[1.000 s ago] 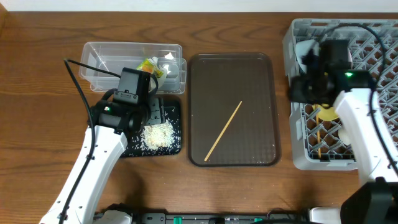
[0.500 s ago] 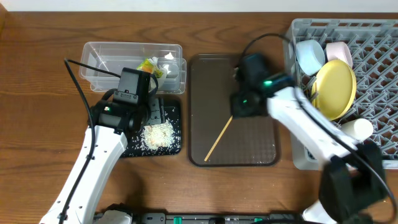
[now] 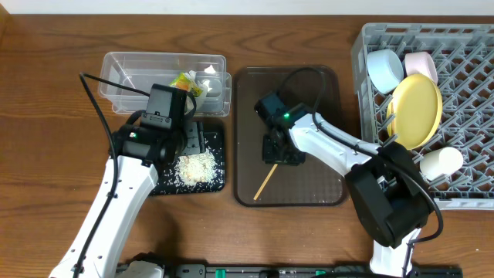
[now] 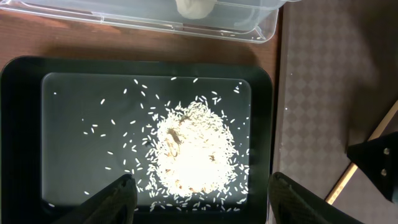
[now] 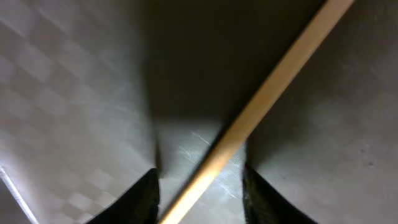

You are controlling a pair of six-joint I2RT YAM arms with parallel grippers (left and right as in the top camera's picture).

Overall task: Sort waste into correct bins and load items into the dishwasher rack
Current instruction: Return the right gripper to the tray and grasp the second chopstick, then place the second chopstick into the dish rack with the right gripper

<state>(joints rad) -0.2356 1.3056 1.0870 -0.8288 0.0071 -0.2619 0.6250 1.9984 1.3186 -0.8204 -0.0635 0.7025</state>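
Observation:
A wooden chopstick (image 3: 264, 185) lies slanted on the brown serving tray (image 3: 324, 100). My right gripper (image 3: 282, 150) is low over its upper part. In the right wrist view the chopstick (image 5: 261, 106) runs between the open jaws (image 5: 199, 193). My left gripper (image 3: 189, 143) hangs open and empty over the black tray (image 3: 216, 181), which holds the white rice clump (image 3: 194, 167); the rice also shows in the left wrist view (image 4: 189, 149) above the jaws (image 4: 202, 199). The clear tub (image 3: 131, 69) holds the green-and-orange wrapper (image 3: 185, 81) and the white paper scrap (image 3: 208, 81).
The grey dishwasher rack (image 3: 463, 100) at the right holds the yellow plate (image 3: 417, 108), blue bowl (image 3: 384, 69), pinkish bowl (image 3: 421, 63) and pale cup (image 3: 441, 162). The brown tray (image 4: 323, 74) lies just right of the black tray (image 4: 25, 124).
My right arm has swung left from the rack to the brown tray and come down over the chopstick. The left arm has not moved.

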